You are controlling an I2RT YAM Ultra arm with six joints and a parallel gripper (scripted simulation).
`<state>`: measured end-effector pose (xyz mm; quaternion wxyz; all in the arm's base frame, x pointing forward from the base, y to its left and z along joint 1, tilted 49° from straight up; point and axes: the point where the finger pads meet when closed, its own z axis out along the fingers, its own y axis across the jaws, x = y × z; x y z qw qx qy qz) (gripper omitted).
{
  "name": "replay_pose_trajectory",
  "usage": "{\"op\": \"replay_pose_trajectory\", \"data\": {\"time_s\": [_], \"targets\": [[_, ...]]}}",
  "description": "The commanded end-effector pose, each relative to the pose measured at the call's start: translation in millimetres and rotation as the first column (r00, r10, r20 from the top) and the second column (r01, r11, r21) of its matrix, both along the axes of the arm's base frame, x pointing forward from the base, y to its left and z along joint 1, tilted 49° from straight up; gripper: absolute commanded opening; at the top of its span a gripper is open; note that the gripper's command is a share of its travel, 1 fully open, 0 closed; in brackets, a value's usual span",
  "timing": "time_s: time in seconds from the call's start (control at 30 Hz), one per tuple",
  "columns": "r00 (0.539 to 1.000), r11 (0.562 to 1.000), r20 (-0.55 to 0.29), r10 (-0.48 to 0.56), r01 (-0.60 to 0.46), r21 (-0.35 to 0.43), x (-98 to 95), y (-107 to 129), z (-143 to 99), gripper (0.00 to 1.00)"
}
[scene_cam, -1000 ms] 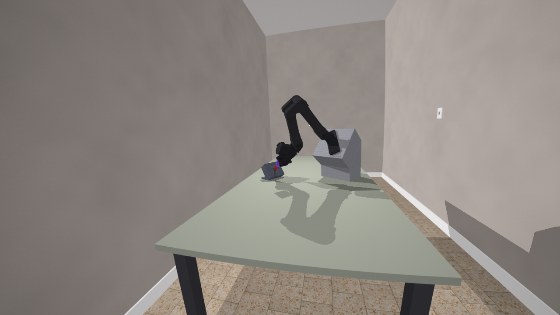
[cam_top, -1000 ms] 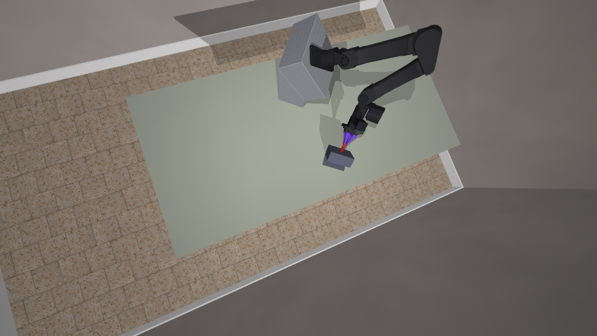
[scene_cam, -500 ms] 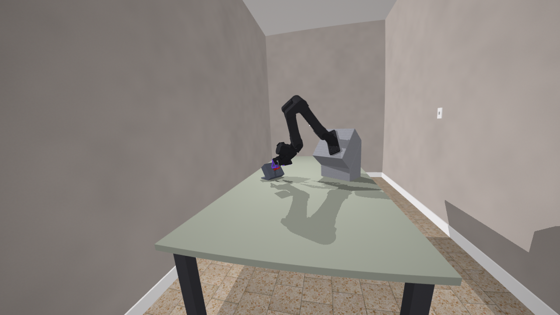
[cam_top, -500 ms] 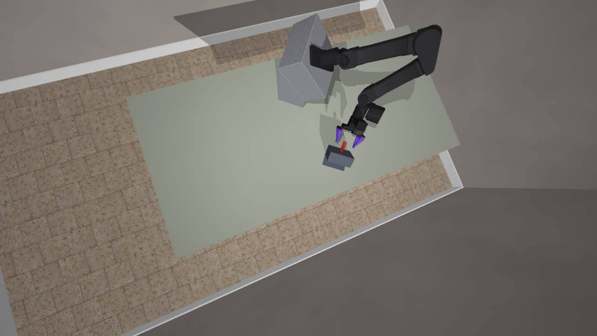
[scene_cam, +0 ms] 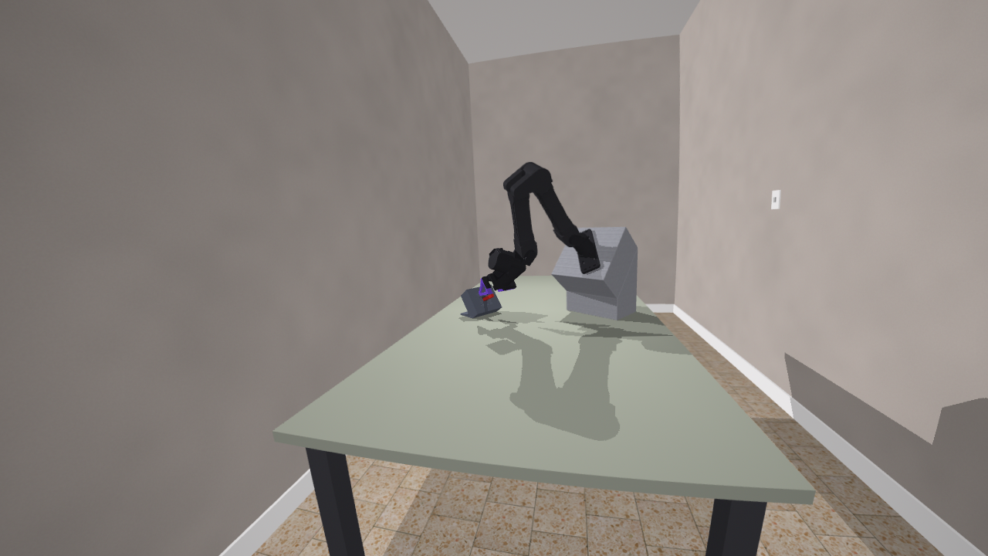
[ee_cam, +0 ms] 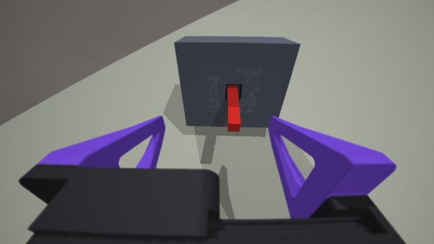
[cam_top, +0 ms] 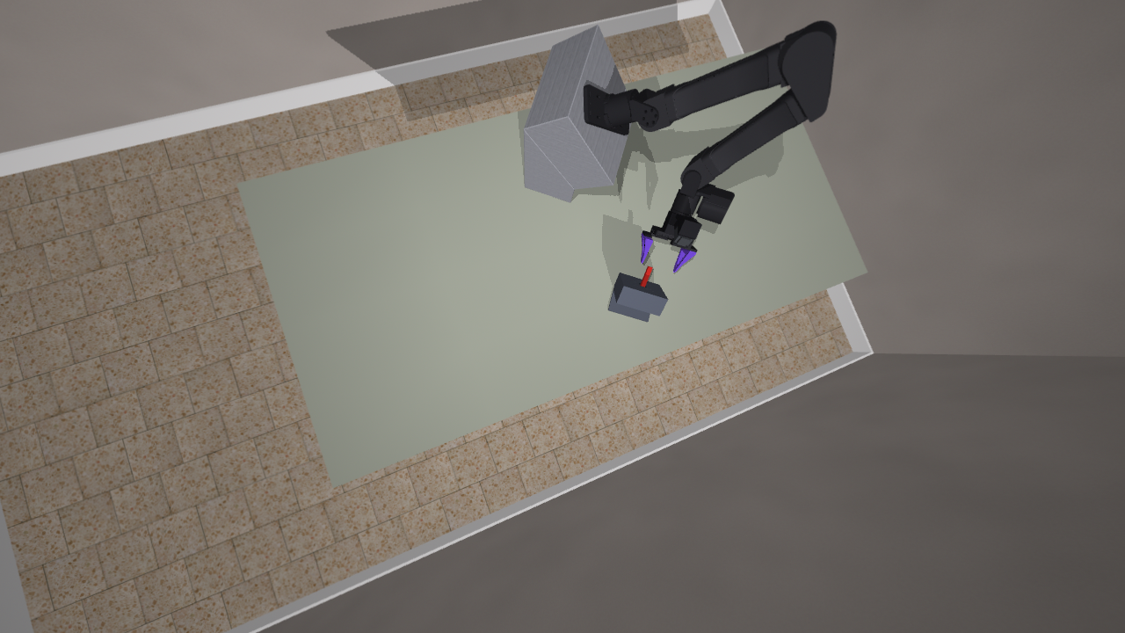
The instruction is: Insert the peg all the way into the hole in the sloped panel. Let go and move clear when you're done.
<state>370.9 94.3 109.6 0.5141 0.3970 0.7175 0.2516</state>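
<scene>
A pale green table (cam_top: 440, 315) (scene_cam: 539, 415) (ee_cam: 356, 85) carries a dark gray block with a sloped panel (cam_top: 641, 299) (scene_cam: 479, 303) (ee_cam: 203, 68) and, apparently resting directly on it, a larger light gray angular pedestal (cam_top: 550, 157) (scene_cam: 625, 283).

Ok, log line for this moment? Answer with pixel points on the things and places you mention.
red peg (cam_top: 646, 277) (scene_cam: 487, 297) (ee_cam: 233, 110): in hole, part sticking out | fingers: open, either side of peg, not gripping | sloped panel (cam_top: 642, 300) (scene_cam: 476, 303) (ee_cam: 203, 64): tilted on table (cam_top: 432, 315) (scene_cam: 539, 415) (ee_cam: 356, 85) | insertion: incomplete
</scene>
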Motion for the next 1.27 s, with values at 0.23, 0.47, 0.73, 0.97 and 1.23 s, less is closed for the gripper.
{"op": "replay_pose_trajectory", "data": {"time_s": [0.23, 0.47, 0.73, 0.97, 1.23], "targets": [[0.998, 0.999, -0.036, -0.042, 0.041, -0.023, -32.9, -6.7, 1.1, 1.00], [0.999, 0.999, -0.032, -0.044, 0.044, -0.025, -54.8, -6.7, 7.9, 1.00], [0.999, 0.999, -0.020, -0.045, 0.045, -0.019, -62.8, -4.5, 16.3, 1.00], [0.999, 0.999, -0.011, -0.046, 0.046, -0.011, -64.2, 4.1, 29.1, 1.00], [0.999, 0.999, -0.010, -0.049, 0.049, -0.011, -65.9, 6.4, 33.3, 1.00]]}}
